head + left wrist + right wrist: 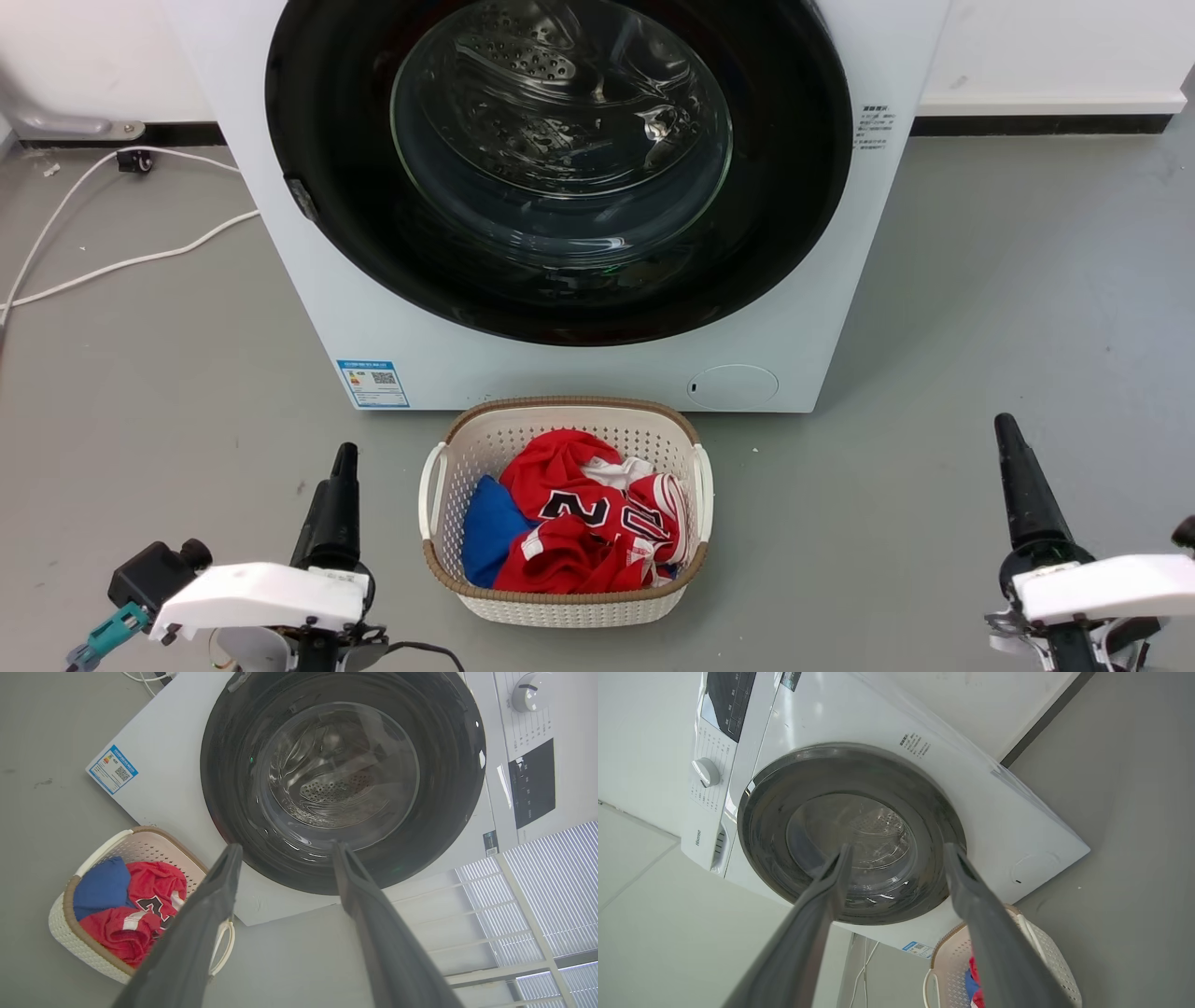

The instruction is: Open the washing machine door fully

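The white washing machine (308, 317) stands straight ahead on the grey floor. The washing machine door (355, 233), a glossy black ring around a bulging glass window, lies shut and flush against the front, with the steel drum visible through the glass. My left gripper (345, 457) hovers low at the left, open and empty, well short of the machine. My right gripper (1005, 429) hovers low at the right, also open and empty. In the left wrist view the door (224, 779) lies beyond the left gripper (286, 848). In the right wrist view the door (761, 826) lies beyond the right gripper (899, 848).
A white woven laundry basket (560, 415) with red and blue clothes sits on the floor right in front of the machine, between my grippers. White cables (112, 266) run over the floor at the left. A blue label (372, 383) and a round cap (733, 385) sit low on the front.
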Available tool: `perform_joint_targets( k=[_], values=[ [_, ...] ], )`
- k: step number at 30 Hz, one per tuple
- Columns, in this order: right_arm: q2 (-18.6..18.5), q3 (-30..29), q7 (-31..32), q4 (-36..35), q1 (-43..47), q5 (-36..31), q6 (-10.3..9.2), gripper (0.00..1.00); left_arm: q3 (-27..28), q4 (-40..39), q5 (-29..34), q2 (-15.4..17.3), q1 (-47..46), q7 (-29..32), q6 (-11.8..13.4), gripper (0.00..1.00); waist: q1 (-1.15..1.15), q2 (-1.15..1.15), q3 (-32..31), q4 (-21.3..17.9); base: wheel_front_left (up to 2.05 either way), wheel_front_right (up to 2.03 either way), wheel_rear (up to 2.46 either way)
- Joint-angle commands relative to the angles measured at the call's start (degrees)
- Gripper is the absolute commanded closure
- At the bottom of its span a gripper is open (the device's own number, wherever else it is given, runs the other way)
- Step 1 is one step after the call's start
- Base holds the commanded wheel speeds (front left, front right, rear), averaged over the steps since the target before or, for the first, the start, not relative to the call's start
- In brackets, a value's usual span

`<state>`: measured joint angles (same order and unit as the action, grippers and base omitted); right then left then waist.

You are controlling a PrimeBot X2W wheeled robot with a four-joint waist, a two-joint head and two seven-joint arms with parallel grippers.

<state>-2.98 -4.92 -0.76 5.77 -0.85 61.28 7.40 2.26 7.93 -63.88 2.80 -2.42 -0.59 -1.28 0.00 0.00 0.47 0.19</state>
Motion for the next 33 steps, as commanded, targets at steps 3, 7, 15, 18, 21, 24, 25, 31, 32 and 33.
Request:
perform_joint_targets(
  k=[3, 7, 15, 18, 21, 24, 25, 31, 32, 33],
  values=[
    [-0.1, 1.0, -1.0, -2.5, -0.1, -6.9, 0.1, 0.0, -0.8, -1.8, 5.5, 0.1, 0.1, -1.1, 1.1, 0.0, 0.0, 0.0, 0.0, 0.0, 0.0, 0.0, 0.0],
    [-0.1, 1.8, -1.9, -3.7, 0.5, -13.0, 0.1, 0.0, -1.7, -2.4, 10.0, 0.6, 0.4, -1.9, 2.3, 0.0, 0.0, 0.0, 0.0, 0.0, 0.0, 0.0, 0.0],
    [-0.1, 2.5, -3.5, -4.8, 1.8, -21.7, 0.1, 0.0, -3.9, -3.1, 16.9, 1.6, 1.0, -3.5, 4.0, 0.0, 0.0, 0.0, -0.1, 0.2, 0.0, 0.0, 0.0],
    [-0.1, 2.6, -4.0, -5.3, 2.3, -24.3, 0.11, 0.0, -4.7, -3.4, 19.1, 1.7, 1.2, -4.1, 4.5, 0.0, 0.0, 0.0, -0.1, 0.2, 0.0, 0.0, 0.0],
    [0.0, 2.3, -4.6, -5.9, 2.7, -26.2, 0.11, 0.0, -5.3, -3.7, 21.2, 1.8, 1.5, -4.7, 5.0, 0.0, 0.0, 0.0, -0.2, 0.3, 0.0, 0.0, 0.0],
    [0.0, 2.3, -5.1, -6.5, 2.9, -28.0, 0.11, 0.0, -5.8, -4.0, 23.3, 1.9, 1.7, -5.2, 5.3, 0.0, 0.0, 0.0, -0.2, 0.3, 0.0, 0.0, 0.0],
    [0.0, 2.3, -5.3, -6.8, 3.0, -28.6, 0.11, 0.0, -6.0, -4.2, 24.0, 2.0, 1.8, -5.4, 5.4, 0.0, 0.0, 0.0, -0.3, 0.3, 0.0, 0.0, 0.0],
    [0.0, 2.0, -6.3, -8.0, 4.2, -32.1, 0.11, 0.0, -6.8, -4.8, 28.3, 2.3, 2.5, -6.4, 6.1, 0.0, 0.0, 0.0, -0.4, 0.4, 0.0, 0.0, 0.0],
    [0.0, 1.9, -6.4, -8.1, 4.3, -32.7, 0.11, 0.0, -6.9, -4.8, 29.0, 2.4, 2.6, -6.5, 6.2, 0.0, 0.0, 0.0, -0.4, 0.4, 0.0, 0.0, 0.0],
    [0.0, 1.9, -6.6, -8.3, 4.4, -33.3, 0.11, 0.0, -7.0, -4.9, 29.7, 2.5, 2.6, -6.7, 6.4, 0.0, 0.0, 0.0, -0.5, 0.4, 0.0, 0.0, 0.0]
  ],
)
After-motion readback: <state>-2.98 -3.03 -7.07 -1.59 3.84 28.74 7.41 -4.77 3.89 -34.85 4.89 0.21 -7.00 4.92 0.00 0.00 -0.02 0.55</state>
